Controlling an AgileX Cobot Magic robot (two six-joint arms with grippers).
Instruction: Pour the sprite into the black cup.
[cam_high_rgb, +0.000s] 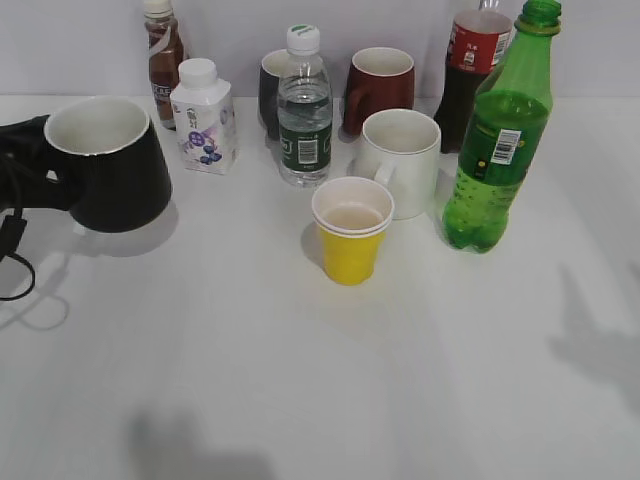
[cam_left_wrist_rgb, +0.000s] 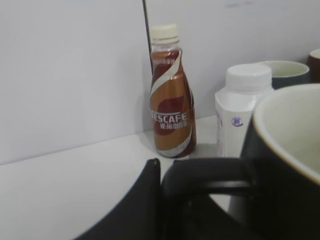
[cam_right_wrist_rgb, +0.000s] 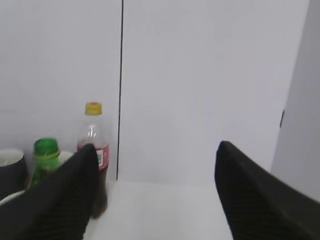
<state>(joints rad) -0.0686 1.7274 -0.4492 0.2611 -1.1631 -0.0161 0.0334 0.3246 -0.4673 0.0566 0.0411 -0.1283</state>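
Sprite (cam_high_rgb: 500, 140) is being left standing on the desk (cam_high_rgb: 300, 380) at the right, capped, just beside a white mug (cam_high_rgb: 405, 160) and a cola bottle (cam_high_rgb: 470, 75). Either neighbour could be knocked if the approach is made wide. The right pincer (cam_right_wrist_rgb: 155, 195) is being held wide open and empty, with the bottle low to its left and well apart. The black cup (cam_high_rgb: 110, 165) is being gripped by its handle in the left pincer (cam_high_rgb: 45, 175) at the far left.

exterior view slants down at table (cam_high_rgb: 300, 400); wrist views low, near, facing back wall (cam_right_wrist_rgb: 200, 75).
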